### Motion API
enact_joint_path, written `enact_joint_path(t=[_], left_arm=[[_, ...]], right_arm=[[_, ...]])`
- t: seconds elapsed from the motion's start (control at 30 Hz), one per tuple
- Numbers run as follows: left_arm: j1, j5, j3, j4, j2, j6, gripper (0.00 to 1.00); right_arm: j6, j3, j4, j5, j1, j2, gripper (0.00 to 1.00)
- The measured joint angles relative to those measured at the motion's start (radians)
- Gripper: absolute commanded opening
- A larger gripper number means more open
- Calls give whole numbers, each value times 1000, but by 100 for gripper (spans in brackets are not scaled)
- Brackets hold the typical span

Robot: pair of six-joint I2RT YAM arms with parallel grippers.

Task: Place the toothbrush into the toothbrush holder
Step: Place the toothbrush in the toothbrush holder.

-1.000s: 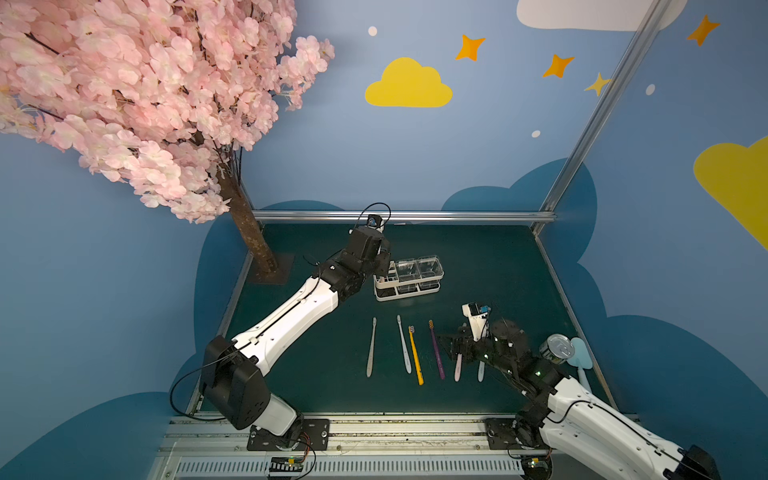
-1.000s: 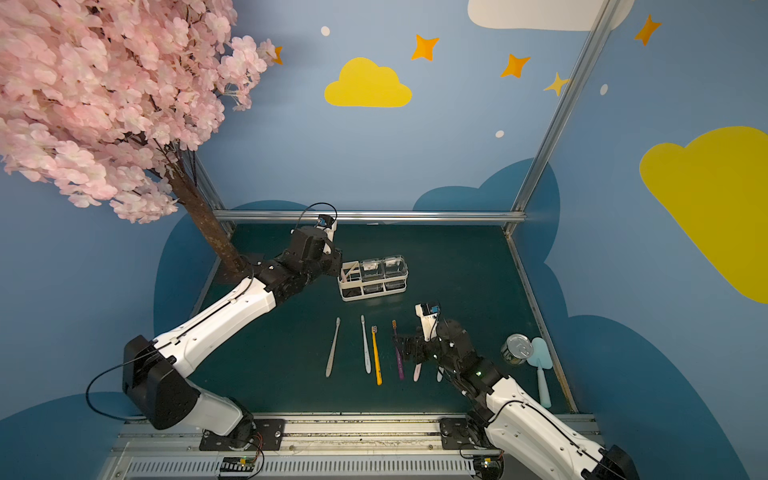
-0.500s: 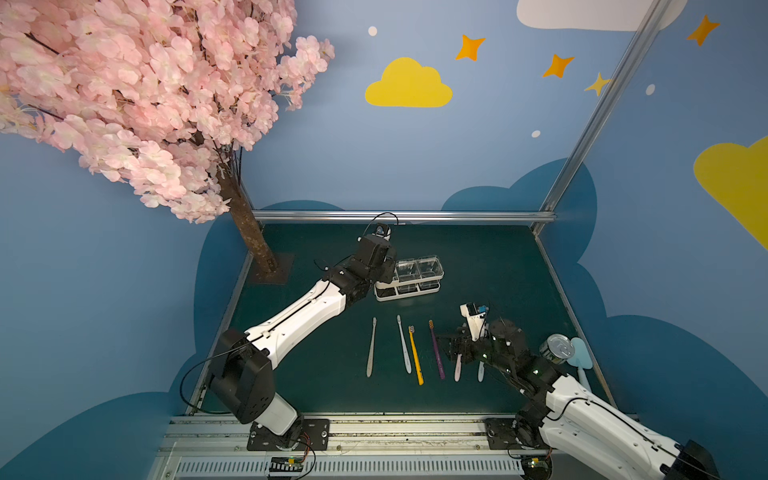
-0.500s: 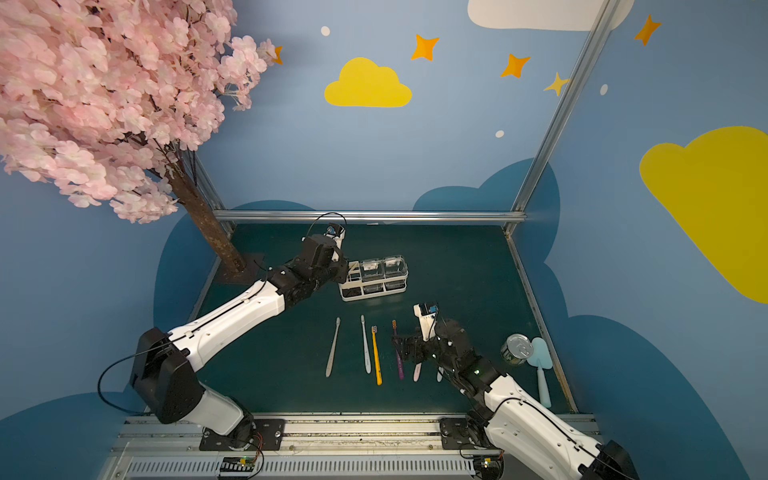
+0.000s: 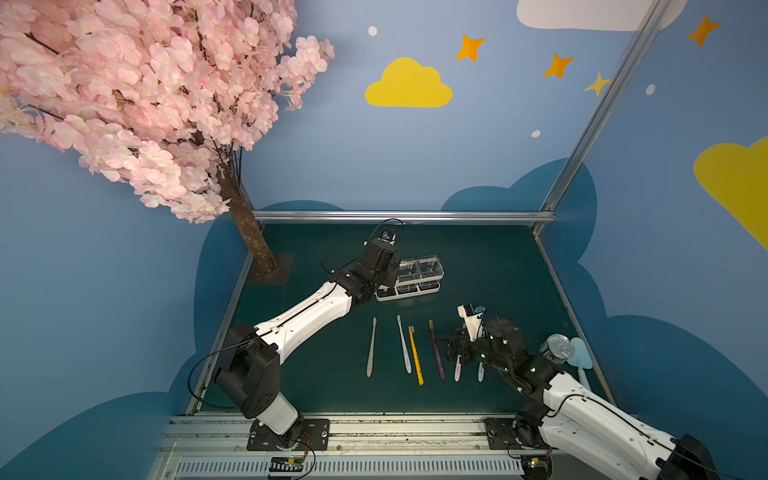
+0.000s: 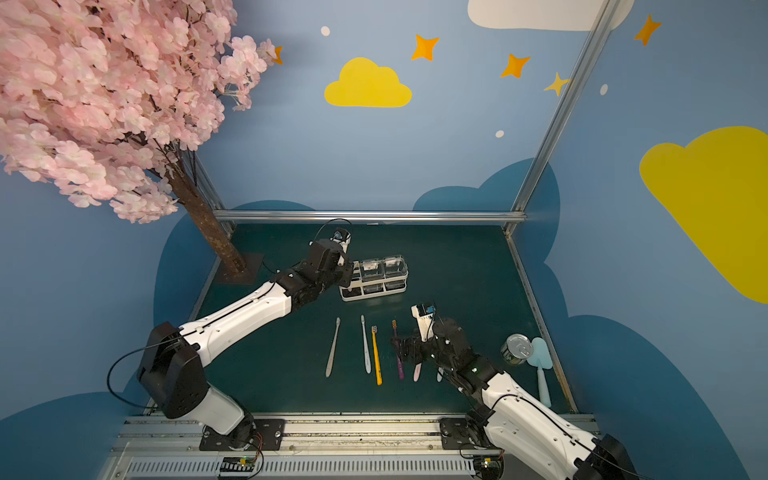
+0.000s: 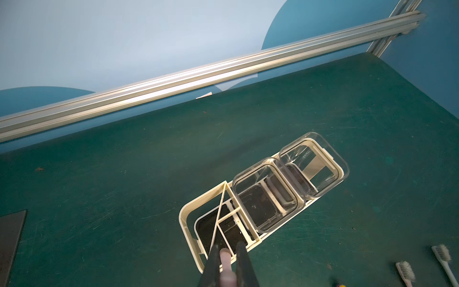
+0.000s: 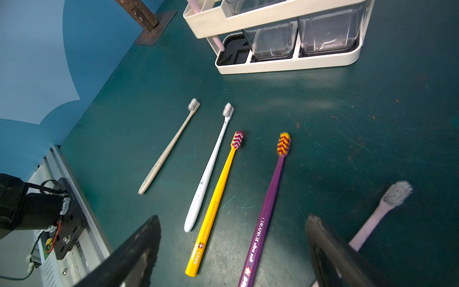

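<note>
- left gripper [image 7: 227, 248] was pressed together on the pink toothbrush [image 7: 225, 261], holding it steep so it could feed down a slot.
- the brush stood in the divided slot end of the toothbrush holder [image 7: 185, 223]; the right wrist view showed its lower end [image 8: 218, 42] down near the base (looked seated, not certain).
- clear cups [image 7: 267, 196] filled the other bays, so only the slot end suited brushes.
- right gripper [image 8: 233, 218] was spread wide, low over the purple toothbrush [image 8: 270, 193], likely staged for the next pick.
- judged: only the release remained.
</note>
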Motion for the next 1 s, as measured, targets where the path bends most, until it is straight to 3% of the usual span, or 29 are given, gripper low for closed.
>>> enact_joint_path(t=[1.0], left_arm=[[0,-60,-22,21,35,-60,2]], right_arm=[[-5,0,1,-8,2,6,91]])
